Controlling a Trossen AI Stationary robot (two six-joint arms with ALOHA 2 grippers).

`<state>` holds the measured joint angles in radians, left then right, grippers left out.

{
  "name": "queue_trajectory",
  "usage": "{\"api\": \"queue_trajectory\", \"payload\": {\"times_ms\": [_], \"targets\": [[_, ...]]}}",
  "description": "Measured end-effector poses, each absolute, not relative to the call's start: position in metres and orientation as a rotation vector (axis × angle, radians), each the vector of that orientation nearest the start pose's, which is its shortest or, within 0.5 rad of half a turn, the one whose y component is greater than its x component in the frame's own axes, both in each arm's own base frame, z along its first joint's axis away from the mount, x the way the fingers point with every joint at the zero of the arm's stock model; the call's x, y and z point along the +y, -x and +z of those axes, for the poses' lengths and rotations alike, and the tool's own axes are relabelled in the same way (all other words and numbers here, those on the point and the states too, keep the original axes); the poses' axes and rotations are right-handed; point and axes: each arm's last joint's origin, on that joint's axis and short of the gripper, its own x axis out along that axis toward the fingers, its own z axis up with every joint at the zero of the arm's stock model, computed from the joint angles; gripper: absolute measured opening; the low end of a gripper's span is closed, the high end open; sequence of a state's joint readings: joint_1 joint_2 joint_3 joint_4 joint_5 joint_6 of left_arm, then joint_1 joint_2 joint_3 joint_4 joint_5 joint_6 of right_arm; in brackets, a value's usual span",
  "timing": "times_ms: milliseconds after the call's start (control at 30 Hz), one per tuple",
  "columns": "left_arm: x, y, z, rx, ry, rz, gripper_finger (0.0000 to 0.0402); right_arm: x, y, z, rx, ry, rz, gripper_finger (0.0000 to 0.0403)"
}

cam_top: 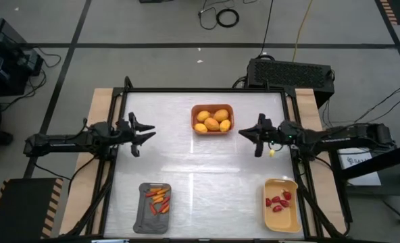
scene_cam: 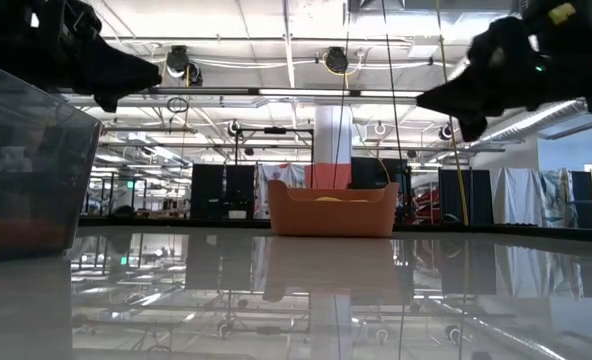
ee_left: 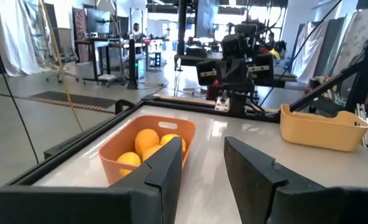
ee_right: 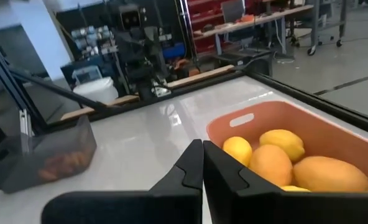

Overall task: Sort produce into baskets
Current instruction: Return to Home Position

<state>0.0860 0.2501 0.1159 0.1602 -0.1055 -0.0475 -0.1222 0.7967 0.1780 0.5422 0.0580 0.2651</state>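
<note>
The orange-brown basket stands at the table's far middle and holds several yellow-orange lemon-like fruits. The dark grey basket at the near left holds orange-red carrot-like sticks. The pale yellow basket at the near right holds red berry-like lumps. My left gripper hovers open above the table's left side, pointing level toward the right, nothing between its fingers. My right gripper hovers shut above the right side, pointing level toward the left, just right of the orange-brown basket.
Bare white tabletop lies between the three baskets. A black frame runs along the table's edges. A dark box sits beyond the far right corner.
</note>
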Motion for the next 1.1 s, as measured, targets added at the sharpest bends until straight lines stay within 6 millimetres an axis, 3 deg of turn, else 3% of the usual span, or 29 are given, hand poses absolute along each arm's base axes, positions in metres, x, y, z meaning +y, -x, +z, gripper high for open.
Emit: {"api": "queue_trajectory", "payload": {"times_ms": [233, 367, 967, 1100], "targets": [[0.013, -0.111, 0.195, -0.033, 0.054, 0.190, 0.0127, -0.022, -0.137, 0.182, -0.045, -0.275, -0.200, 0.0000], [0.013, -0.111, 0.195, -0.035, 0.071, 0.190, 0.0127, -0.021, -0.129, 0.177, -0.015, -0.289, -0.206, 0.0000], [0.013, -0.112, 0.194, -0.031, 0.097, 0.214, 0.0127, -0.020, -0.116, 0.166, 0.103, -0.289, -0.278, 0.0000], [0.014, -0.111, 0.194, -0.037, 0.133, 0.219, 0.0127, -0.020, -0.115, 0.153, 0.134, -0.290, -0.295, 0.0000]]}}
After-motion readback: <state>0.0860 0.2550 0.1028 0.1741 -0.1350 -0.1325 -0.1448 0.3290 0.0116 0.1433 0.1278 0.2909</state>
